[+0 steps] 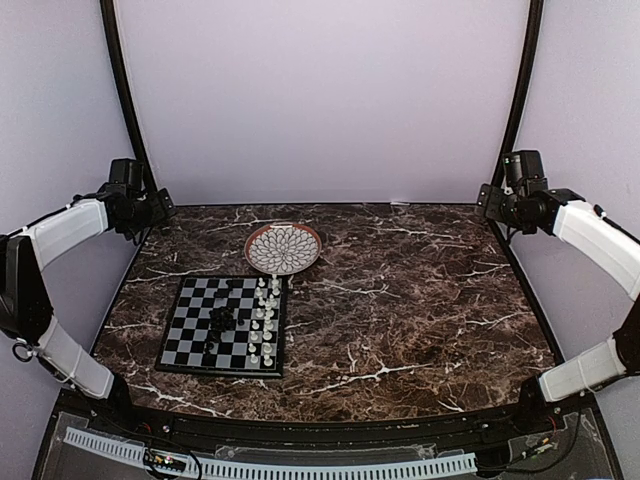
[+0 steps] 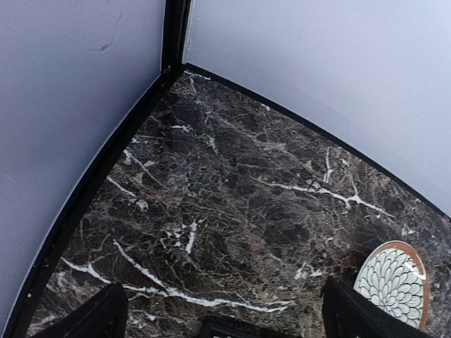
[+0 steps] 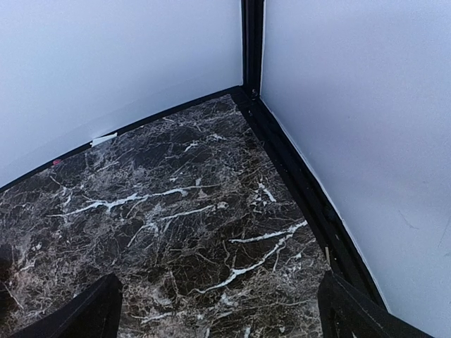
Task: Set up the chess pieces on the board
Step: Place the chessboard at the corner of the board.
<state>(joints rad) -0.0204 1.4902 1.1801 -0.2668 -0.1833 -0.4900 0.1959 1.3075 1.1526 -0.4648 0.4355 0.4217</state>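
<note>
Left gripper [image 2: 225, 313]: we see its two dark fingers spread wide at the bottom corners of the left wrist view, with nothing between them. It is raised near the far left corner of the table [image 1: 420, 300].
Right gripper [image 3: 218, 310]: its fingers are likewise spread wide and hold nothing. It hangs over the far right corner, well apart from the board.
Board [image 1: 225, 325]: we find it lying flat on the left half of the marble table, nearer the front edge.
White chess pieces [image 1: 266, 318]: they stand in two rows along the board's right side.
Black chess pieces [image 1: 220, 322]: they are bunched near the board's middle. We cannot tell the single types.
Plate [image 1: 283, 248]: round and white-patterned, it sits just beyond the board's far right corner.
</note>
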